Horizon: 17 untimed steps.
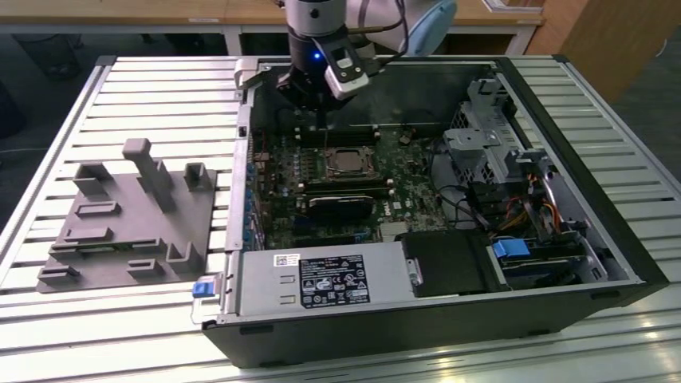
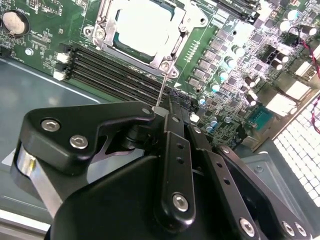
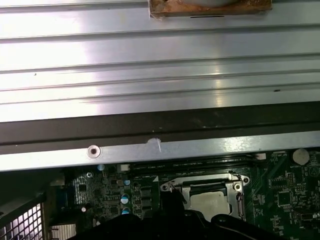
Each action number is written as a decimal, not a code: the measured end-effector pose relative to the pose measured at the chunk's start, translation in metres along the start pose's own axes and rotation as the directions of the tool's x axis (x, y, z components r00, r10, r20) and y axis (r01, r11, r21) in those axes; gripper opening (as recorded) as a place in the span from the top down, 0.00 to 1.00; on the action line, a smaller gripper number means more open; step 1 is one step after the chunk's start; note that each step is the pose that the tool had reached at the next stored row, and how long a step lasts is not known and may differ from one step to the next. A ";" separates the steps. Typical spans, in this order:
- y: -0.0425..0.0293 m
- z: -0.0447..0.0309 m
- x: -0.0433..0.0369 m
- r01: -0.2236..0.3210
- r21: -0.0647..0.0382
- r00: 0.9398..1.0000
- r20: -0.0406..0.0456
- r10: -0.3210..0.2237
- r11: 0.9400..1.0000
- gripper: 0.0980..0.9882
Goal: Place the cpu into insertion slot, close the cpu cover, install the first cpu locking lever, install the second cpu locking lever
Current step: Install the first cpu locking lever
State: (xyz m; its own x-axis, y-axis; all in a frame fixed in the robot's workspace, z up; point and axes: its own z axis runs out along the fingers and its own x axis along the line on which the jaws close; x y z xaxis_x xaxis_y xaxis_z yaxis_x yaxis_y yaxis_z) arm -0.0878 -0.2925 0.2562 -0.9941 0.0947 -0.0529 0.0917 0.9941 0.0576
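The cpu (image 2: 144, 26) lies just beyond the gripper (image 2: 167, 111), whose jaws are closed, tips meeting a thin locking lever (image 2: 161, 90).

Silver-topped cpu (image 2: 145, 25) sits in the insertion slot (image 1: 327, 159) beside the memory slots (image 2: 115, 70), cpu cover (image 2: 182, 35) lying flat around it.

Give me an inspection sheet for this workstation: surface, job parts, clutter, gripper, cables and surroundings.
Surface: slatted metal table carrying an open computer case.
Job's things: cpu lies on the green board with the cpu cover flat around it; a thin locking lever stands up from the cover's corner.
Clutter: grey moulded fixture on the exterior view's left.
Gripper: gripper at the lever's upper end.
Cables: coloured bundle inside the case.
Surroundings: wooden furniture beyond the table.
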 end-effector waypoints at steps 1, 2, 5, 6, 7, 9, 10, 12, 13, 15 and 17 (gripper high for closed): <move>0.0000 0.0001 -0.0005 0.000 0.000 1.000 0.000 0.000 1.000 0.99; 0.0001 0.0002 -0.0010 0.000 0.000 1.000 0.000 0.000 1.000 0.99; 0.0002 0.0004 -0.0025 0.000 0.000 1.000 0.000 0.000 1.000 0.99; 0.0002 0.0004 -0.0028 0.000 0.000 1.000 0.000 0.000 1.000 0.99; 0.0002 0.0005 -0.0032 0.000 0.000 1.000 0.000 0.000 1.000 0.99; 0.0003 0.0006 -0.0038 0.000 0.000 1.000 0.000 0.000 1.000 0.99; 0.0003 0.0006 -0.0041 0.000 0.000 1.000 0.000 0.000 1.000 0.99; 0.0004 0.0008 -0.0043 0.000 0.000 1.000 0.000 0.000 1.000 0.99; 0.0004 0.0008 -0.0046 0.000 0.000 1.000 0.000 0.000 1.000 0.99; 0.0004 0.0009 -0.0047 0.000 0.000 1.000 0.000 0.000 1.000 0.99; 0.0004 0.0009 -0.0048 0.000 0.000 1.000 0.000 0.000 1.000 0.99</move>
State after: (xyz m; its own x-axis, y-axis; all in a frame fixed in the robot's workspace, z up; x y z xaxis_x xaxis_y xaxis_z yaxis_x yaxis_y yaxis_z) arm -0.0829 -0.2925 0.2556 -0.9941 0.0948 -0.0530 0.0918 0.9941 0.0577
